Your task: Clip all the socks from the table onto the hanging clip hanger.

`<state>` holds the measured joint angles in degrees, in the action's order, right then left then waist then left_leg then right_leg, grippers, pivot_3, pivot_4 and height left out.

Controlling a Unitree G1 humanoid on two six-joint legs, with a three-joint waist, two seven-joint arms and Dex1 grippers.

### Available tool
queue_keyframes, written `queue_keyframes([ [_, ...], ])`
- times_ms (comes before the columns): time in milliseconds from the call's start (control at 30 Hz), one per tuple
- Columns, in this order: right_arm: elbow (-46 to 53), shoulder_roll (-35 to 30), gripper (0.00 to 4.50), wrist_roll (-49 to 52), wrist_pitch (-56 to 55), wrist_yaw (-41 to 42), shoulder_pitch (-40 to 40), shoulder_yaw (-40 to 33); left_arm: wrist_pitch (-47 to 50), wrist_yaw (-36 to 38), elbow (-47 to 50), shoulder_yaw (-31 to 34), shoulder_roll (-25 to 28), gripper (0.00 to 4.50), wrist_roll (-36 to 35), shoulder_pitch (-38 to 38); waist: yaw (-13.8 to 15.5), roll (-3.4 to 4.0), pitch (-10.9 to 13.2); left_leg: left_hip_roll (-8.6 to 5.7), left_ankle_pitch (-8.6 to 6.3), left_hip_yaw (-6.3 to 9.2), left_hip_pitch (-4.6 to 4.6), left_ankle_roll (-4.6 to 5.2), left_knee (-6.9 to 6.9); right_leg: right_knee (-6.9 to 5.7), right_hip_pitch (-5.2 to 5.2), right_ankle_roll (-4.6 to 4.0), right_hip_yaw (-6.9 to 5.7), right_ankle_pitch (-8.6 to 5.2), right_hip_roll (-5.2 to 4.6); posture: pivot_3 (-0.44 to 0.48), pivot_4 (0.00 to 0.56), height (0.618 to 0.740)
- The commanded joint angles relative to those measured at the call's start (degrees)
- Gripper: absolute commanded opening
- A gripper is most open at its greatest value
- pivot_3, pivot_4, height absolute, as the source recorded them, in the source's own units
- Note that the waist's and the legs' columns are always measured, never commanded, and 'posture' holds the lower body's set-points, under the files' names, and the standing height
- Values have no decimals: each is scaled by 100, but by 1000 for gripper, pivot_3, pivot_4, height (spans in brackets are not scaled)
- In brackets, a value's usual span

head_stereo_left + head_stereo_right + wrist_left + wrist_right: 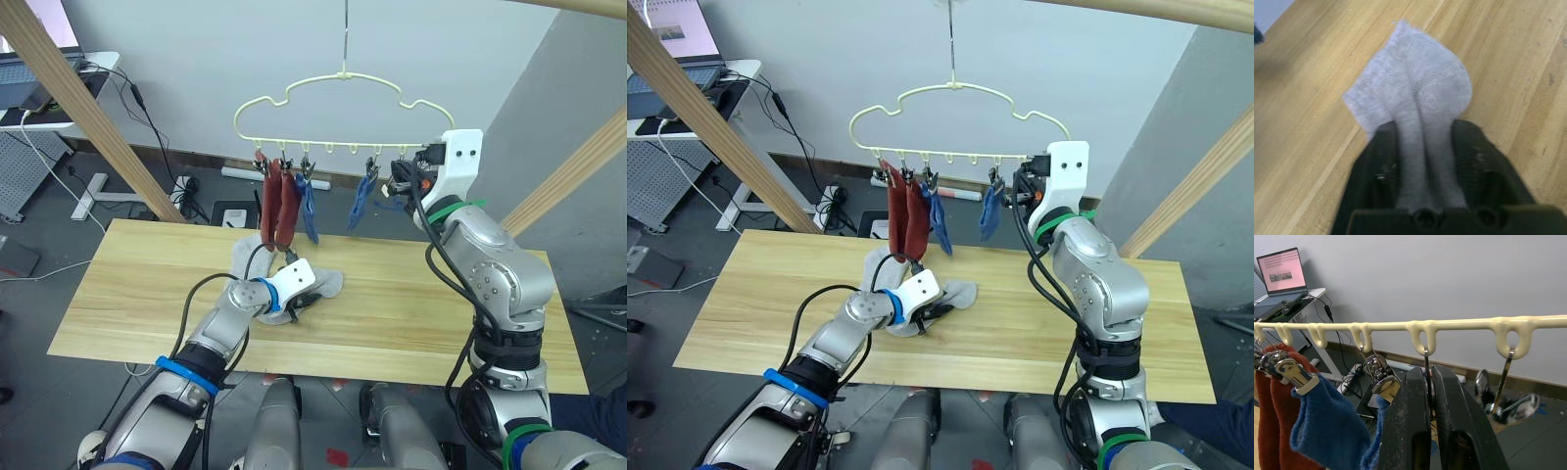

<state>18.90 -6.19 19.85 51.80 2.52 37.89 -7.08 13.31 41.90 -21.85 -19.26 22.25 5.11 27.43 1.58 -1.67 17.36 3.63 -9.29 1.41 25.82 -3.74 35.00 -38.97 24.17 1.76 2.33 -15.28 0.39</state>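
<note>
Jaws pinching grey sock (tabletop)

Rust-red socks, blue socks, grey sock, pale-yellow hanger, light wood table.

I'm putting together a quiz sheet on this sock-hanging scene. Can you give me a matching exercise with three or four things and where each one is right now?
Things:
1. rust red socks
2. light grey sock
3. right gripper
4. blue socks

Places or states:
A. shut on a metal clip of the clip hanger
B. on the table, pinched by the left gripper
C. hanging at the hanger's left end
D. hanging on clips between the red pair and the right gripper

Pairs: 1-C, 2-B, 3-A, 4-D
</note>
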Motion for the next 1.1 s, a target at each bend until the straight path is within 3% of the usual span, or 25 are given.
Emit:
queue_keyframes([
  [33,-126,23,0,172,307,-191,-38,-477,291,97,277,110,-197,257,-254,-205,2,0,0,-1,0,0,0,0,0,0,-1,0,0,0,-1,82,330,740],
  [67,-139,48,0,247,391,-220,-10,-586,349,145,384,156,-227,12,-318,-239,2,0,0,-2,0,-2,0,0,0,1,-1,0,2,0,-2,82,330,740],
  [367,-311,370,0,1466,1944,-773,693,-2188,1137,343,2615,1267,-879,12,-2314,-981,7,0,3,0,0,0,8,0,0,4,-3,-1,-12,-1,-14,79,331,740],
  [600,-539,598,0,2069,3160,-1243,1413,-3259,1472,-256,3576,1553,-1304,12,-2928,-1291,-1,1,4,-5,0,-2,10,1,-1,10,-4,0,-11,-2,-17,82,335,740],
  [867,-450,789,0,2042,3974,-1389,1869,-3811,1719,-742,3611,1507,-1616,12,-3130,-1063,-6,2,5,-7,-1,-3,13,3,-5,19,-1,1,-10,-3,-15,95,335,740],
  [1100,-220,1050,0,2092,4070,-1518,1880,-3845,1697,-801,3139,1523,-1719,12,-3150,-643,-8,3,6,-5,-2,-3,17,3,-11,27,1,2,-10,-4,-11,84,331,740],
])
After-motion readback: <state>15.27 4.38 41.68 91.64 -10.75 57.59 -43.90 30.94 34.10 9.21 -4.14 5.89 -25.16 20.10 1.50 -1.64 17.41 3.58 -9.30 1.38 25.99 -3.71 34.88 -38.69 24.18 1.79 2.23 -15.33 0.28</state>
